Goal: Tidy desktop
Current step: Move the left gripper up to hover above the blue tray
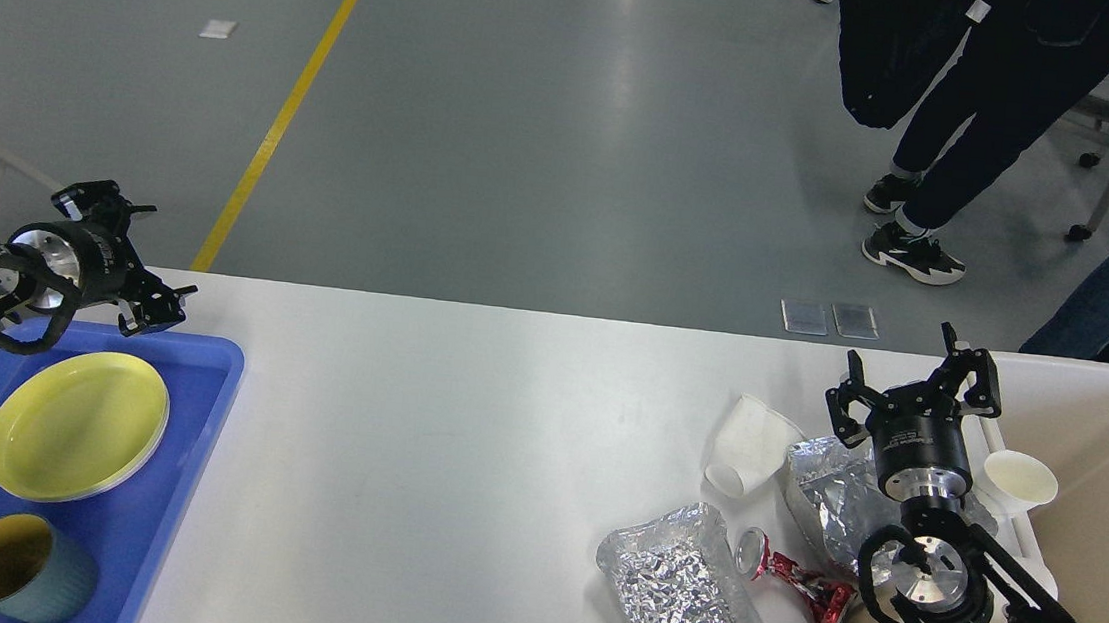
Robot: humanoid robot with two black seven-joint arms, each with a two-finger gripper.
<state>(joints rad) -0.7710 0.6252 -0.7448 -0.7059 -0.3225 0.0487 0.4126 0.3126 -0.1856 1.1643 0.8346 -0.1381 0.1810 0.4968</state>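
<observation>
Desktop [463, 444] filling lower frame, long axis left-right; right gripper [912, 388] spread, empty, above foil by right edge; left gripper [122, 259] at far left corner, spread wide.

Soft overhead light reflects faintly off the floor [625, 77].

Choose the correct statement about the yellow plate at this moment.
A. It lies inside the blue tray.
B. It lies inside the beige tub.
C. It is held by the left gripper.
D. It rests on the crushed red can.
A. The yellow plate lies flat on the floor of the blue tray, while the left gripper is open above the tray's far edge, holding nothing.
</observation>
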